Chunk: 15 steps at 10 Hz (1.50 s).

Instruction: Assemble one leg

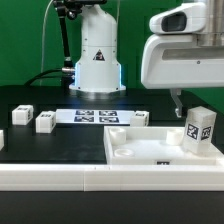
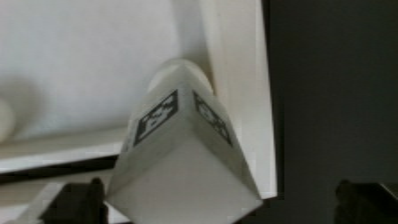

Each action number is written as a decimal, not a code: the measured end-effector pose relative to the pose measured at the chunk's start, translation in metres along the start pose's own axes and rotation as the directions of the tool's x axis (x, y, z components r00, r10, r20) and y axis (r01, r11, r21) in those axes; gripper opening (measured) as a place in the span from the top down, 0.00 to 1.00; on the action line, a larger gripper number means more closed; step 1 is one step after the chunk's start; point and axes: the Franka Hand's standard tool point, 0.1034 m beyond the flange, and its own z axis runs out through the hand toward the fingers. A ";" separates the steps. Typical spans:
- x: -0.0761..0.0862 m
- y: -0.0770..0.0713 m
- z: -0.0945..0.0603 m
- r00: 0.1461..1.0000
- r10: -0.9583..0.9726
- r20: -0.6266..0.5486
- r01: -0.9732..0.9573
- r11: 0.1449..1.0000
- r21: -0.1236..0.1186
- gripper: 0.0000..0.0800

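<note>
A white leg (image 1: 200,130) with marker tags stands upright in the corner of the white tabletop (image 1: 140,150) on the exterior view's right. My gripper (image 1: 192,106) hangs just above it, open. In the wrist view the leg (image 2: 178,150) shows end-on between the two dark fingertips (image 2: 71,202), which stand wide apart on either side with a gap, and the gripper (image 2: 217,205) holds nothing. The tabletop's rim (image 2: 235,60) runs beside the leg. Three more legs lie on the black table: two on the exterior view's left (image 1: 22,116) (image 1: 44,122) and one behind the tabletop (image 1: 137,118).
The marker board (image 1: 95,115) lies flat in the middle of the table, in front of the robot's base (image 1: 97,65). A white block (image 1: 2,140) sits at the exterior view's left edge. The black table (image 2: 329,100) shows beyond the tabletop's rim.
</note>
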 end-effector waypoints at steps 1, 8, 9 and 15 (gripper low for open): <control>0.001 0.001 0.000 0.995 -0.097 -0.004 0.097 0.995 -0.004 0.19; -0.004 0.001 0.006 0.924 -0.382 0.005 0.382 0.923 -0.053 0.20; -0.004 0.002 0.006 0.924 -0.382 0.005 0.382 0.923 -0.054 0.40; -0.003 0.004 0.004 0.980 -0.199 -0.015 0.198 0.979 -0.039 0.64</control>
